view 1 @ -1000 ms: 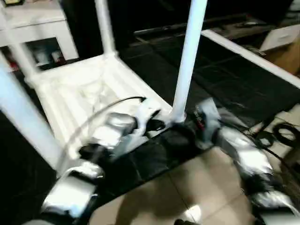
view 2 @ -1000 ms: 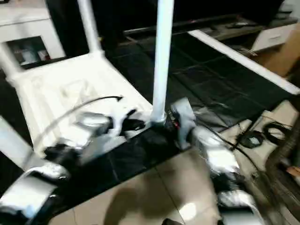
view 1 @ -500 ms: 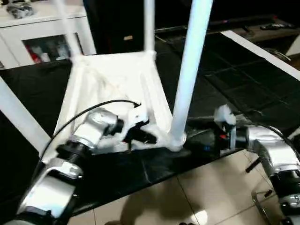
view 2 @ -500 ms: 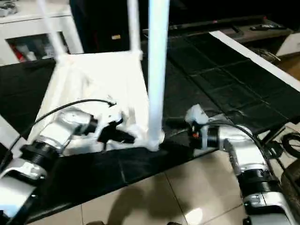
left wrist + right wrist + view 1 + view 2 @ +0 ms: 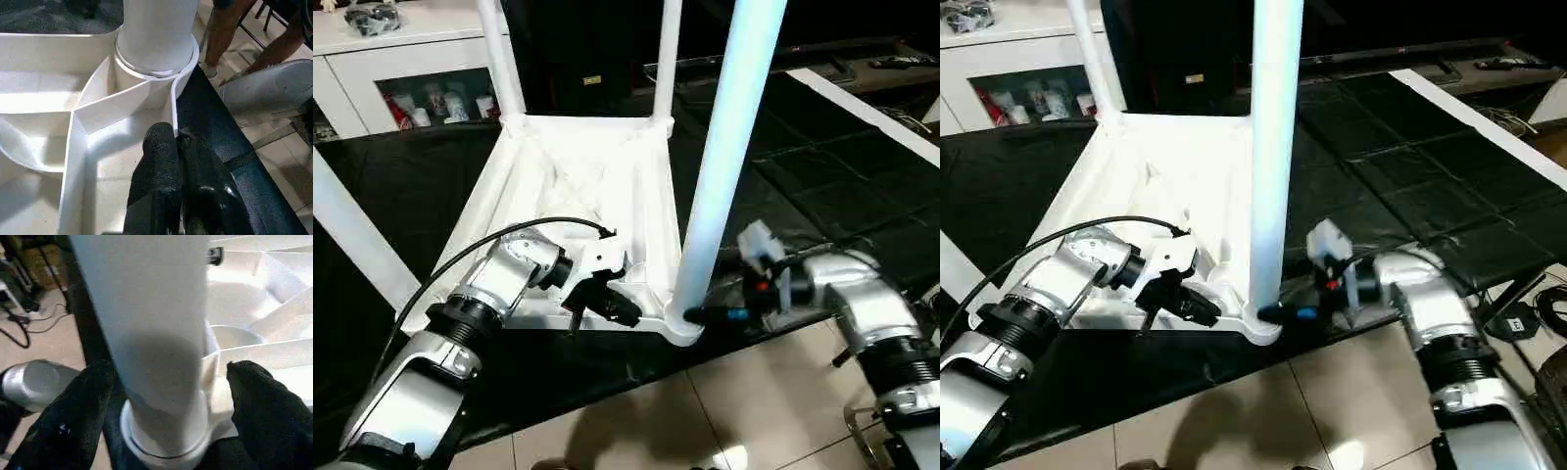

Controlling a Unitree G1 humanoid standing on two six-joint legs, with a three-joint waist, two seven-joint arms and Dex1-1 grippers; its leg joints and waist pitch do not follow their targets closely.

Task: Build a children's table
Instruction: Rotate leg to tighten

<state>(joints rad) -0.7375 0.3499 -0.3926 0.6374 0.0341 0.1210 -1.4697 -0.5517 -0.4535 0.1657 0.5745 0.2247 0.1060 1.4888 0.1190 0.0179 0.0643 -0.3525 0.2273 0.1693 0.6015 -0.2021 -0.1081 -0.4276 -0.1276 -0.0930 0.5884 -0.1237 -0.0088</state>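
Note:
The children's table lies upside down on a black mat: its white ribbed tabletop (image 5: 578, 186) faces up, and several white legs stand in the corner sockets. The near right leg (image 5: 724, 147) rises from its socket (image 5: 156, 63). My left gripper (image 5: 612, 308) is shut on the tabletop's near rim (image 5: 173, 105), just left of that socket, with one finger inside the rim and one outside. My right gripper (image 5: 166, 406) is open, and its black fingers (image 5: 73, 416) straddle the base of the near right leg from the right.
A white glass-door cabinet (image 5: 401, 59) stands at the back left. A long white strip (image 5: 862, 98) crosses the black mat (image 5: 401, 186) on the right. Beige tiled floor (image 5: 754, 411) lies in front, with cables (image 5: 1547, 313) at the right. A person's legs (image 5: 230, 29) are beside the table.
The camera has shifted. My right gripper has moved left, and its fingers now stand around the base of the near right leg. My left gripper stays shut on the rim.

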